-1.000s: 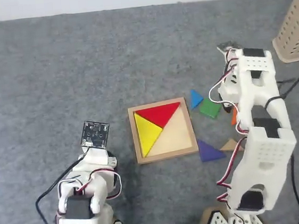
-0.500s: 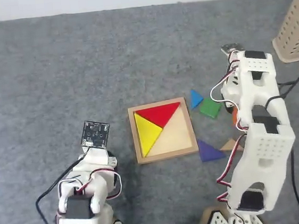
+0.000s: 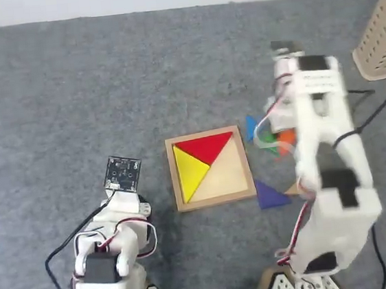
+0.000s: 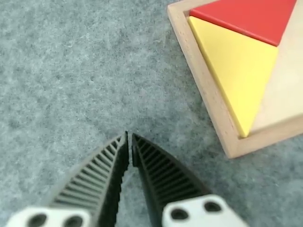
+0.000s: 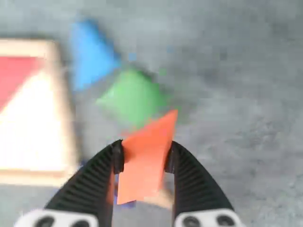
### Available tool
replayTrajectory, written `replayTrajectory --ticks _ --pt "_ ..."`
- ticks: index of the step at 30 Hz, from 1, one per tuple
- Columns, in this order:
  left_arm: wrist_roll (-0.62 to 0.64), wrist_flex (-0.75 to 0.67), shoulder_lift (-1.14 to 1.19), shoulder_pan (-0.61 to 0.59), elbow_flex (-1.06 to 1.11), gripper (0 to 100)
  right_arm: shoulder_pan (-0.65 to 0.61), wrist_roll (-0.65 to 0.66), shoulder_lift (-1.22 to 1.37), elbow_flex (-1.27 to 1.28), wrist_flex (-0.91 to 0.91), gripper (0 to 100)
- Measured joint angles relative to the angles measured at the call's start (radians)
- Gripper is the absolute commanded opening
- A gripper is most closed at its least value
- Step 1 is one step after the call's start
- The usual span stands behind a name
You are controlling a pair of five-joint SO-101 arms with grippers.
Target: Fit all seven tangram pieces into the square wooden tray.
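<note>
While the right tool point(image 5: 144, 149) pinches the orange parallelogram point(image 5: 147, 137) between its two fingers, set narrow to the piece's width, the piece stands out ahead of the tips over the grey worktop point(image 3: 70, 95). Just beyond those tips lies the green square point(image 5: 132, 97), and a little farther ahead, nearer the tray, lies the blue triangle point(image 5: 92, 54). The square wooden tray point(image 5: 64, 127) sits off to this tool's left, apart from it, with part of the red triangle point(image 5: 14, 75) showing inside. From the high view the held piece shows just beside the green square, and the blue triangle lies between that square and the tray's near edge. Behind the tool, back toward the arm's base, the purple triangle point(image 3: 271, 196) rests just off a tray corner with a tan wooden triangle point(image 3: 296, 189) beside it, partly under the arm.

Inside the tray, the red triangle and the yellow triangle point(image 3: 190, 171) meet along one edge and fill one side; the other half is bare wood.

The left tool point(image 4: 129, 139) has its fingers pressed almost together, holding nothing, tips low over bare worktop. The tray's corner lies ahead and to this tool's right, near but apart, with the yellow triangle against that rim.
</note>
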Motion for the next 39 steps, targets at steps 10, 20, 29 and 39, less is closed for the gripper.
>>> replayTrajectory --ticks 10,20,29,39 --pt "0.0 0.0 0.0 -0.002 0.0 1 -0.305 -0.107 0.003 0.118 -0.126 0.7" --pt "0.0 0.0 0.0 -0.003 0.0 1 -0.331 -0.19 0.172 0.075 -0.184 5.3" --pt "0.0 0.0 0.0 -0.003 0.0 1 -0.338 -0.19 0.172 0.066 -0.184 20.2" --pt "0.0 0.0 0.0 0.0 0.0 1 -0.331 -0.19 0.063 0.098 -0.204 0.2"
